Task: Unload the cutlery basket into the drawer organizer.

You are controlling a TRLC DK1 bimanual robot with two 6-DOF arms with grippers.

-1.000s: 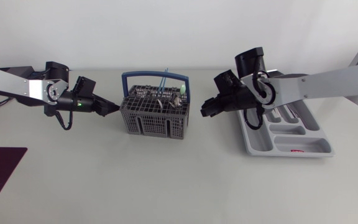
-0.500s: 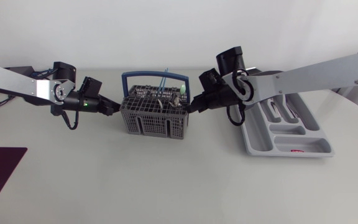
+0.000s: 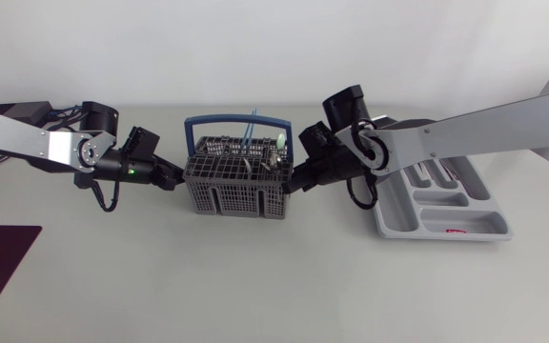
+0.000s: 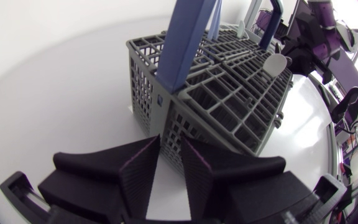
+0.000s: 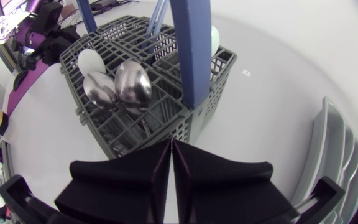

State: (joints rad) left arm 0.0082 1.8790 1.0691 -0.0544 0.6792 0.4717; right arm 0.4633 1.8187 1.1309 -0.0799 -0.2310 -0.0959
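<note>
the drawer organizer (image 3: 484, 217) lay beside the right gripper (image 5: 171, 144), whose fingers were closed. the cutlery basket (image 3: 236, 186) stood just ahead of it, and just ahead of the left gripper (image 4: 169, 144) (fingers slightly apart, holding nothing). two spoons (image 5: 132, 84) stood in it.

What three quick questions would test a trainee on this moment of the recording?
1. True or false: the right gripper is shut, with nothing between its fingers.
2. Where does the grey plastic drawer organizer lie from the grey plastic lattice cutlery basket with a blue handle? A: on the robot's left. B: on the robot's right. C: beneath it.
3. How many shiny metal spoons stand bowl-up in the basket?
Key: 1 true; 2 B; 3 two.
</note>
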